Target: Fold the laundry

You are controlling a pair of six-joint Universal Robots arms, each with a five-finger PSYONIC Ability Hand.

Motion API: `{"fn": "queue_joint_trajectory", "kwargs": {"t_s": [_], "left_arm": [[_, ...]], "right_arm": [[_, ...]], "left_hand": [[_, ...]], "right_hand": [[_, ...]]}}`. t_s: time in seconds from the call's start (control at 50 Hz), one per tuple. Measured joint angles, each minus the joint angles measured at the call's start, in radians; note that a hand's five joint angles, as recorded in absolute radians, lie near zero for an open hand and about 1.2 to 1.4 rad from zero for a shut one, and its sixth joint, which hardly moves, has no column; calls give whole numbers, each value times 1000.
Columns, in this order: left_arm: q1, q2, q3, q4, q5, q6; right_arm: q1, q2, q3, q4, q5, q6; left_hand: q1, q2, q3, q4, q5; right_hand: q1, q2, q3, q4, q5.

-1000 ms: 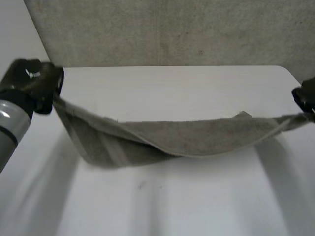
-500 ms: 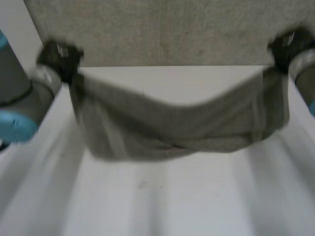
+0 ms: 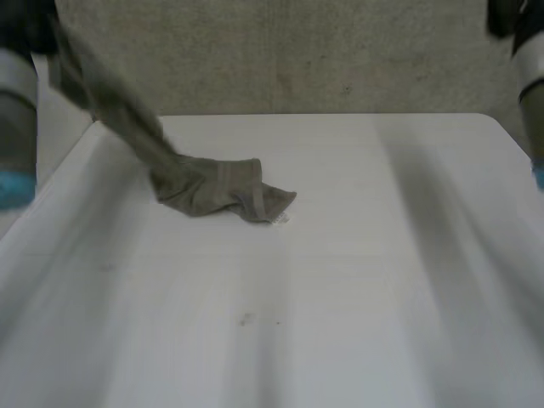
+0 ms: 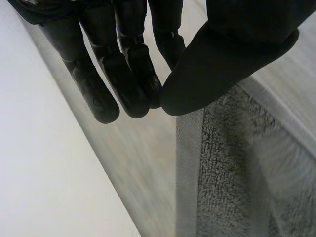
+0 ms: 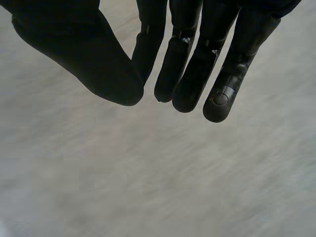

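Both arms are held high and wide apart, the left arm [image 3: 15, 119] with its grey joint and light-blue cap at one side, the right arm [image 3: 534, 93] at the other. The left hand [image 4: 123, 59] has its fingers [image 4: 94, 84] straight and close together, the thumb [image 4: 237, 54] pressed against their tips, pinching the edge of a towel [image 4: 232, 168] that hangs from it. The right hand [image 5: 197, 49] is relaxed, its fingers straight and its thumb just apart from them, holding nothing.
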Motion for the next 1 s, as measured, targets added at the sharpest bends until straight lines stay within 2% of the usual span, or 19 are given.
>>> {"fn": "queue_joint_trajectory", "kwargs": {"t_s": [0.02,0.04,0.06,0.1,0.14,0.16,0.2,0.32,0.4,0.48,0.6,0.74,0.84,1.0], "left_arm": [[0,0,0,0,0,0],[7,1,-36,2,13,2],[13,4,-75,6,28,4],[20,8,-133,13,49,7],[23,19,-167,18,61,8],[24,30,-187,20,66,9],[23,52,-211,21,71,10],[14,163,-259,2,97,9],[9,273,-287,-30,133,7],[4,430,-319,-86,181,3],[-30,601,-331,-192,206,-1],[-117,694,-311,-280,204,1],[-194,738,-287,-327,197,5],[-239,770,-266,-375,190,7]], "right_arm": [[0,0,0,0,0,0],[1,2,50,40,-12,5],[2,3,71,59,-15,8],[6,15,140,136,-19,27],[9,29,174,182,-20,48],[11,40,191,213,-20,71],[18,58,209,253,-21,115],[60,101,198,318,-41,253],[84,118,157,326,-79,291],[116,142,75,330,-152,309],[193,210,-52,332,-229,340],[278,316,-175,329,-292,427],[373,450,-306,326,-348,526],[471,581,-386,319,-355,567]], "left_hand": [[0,0,0,0,0],[0,0,0,0,0],[0,0,0,0,0],[0,0,0,0,0],[0,0,0,0,0],[0,0,0,0,0],[0,0,0,0,0],[0,0,0,0,0],[0,0,0,0,0],[0,0,0,0,0],[0,0,0,0,0],[0,0,0,0,0],[0,0,0,0,0],[0,0,0,0,0]], "right_hand": [[0,0,0,0,0],[-191,-221,-222,-202,-189],[-239,-261,-261,-262,-245],[-488,-611,-609,-619,-596],[-488,-611,-609,-619,-596],[-603,-762,-770,-779,-761],[-634,-790,-806,-820,-805],[-639,-790,-809,-827,-815],[-639,-790,-809,-827,-815],[-639,-790,-809,-827,-815],[-639,-790,-809,-827,-815],[-639,-790,-809,-827,-815],[-639,-790,-809,-827,-815],[-639,-790,-809,-824,-804]]}}
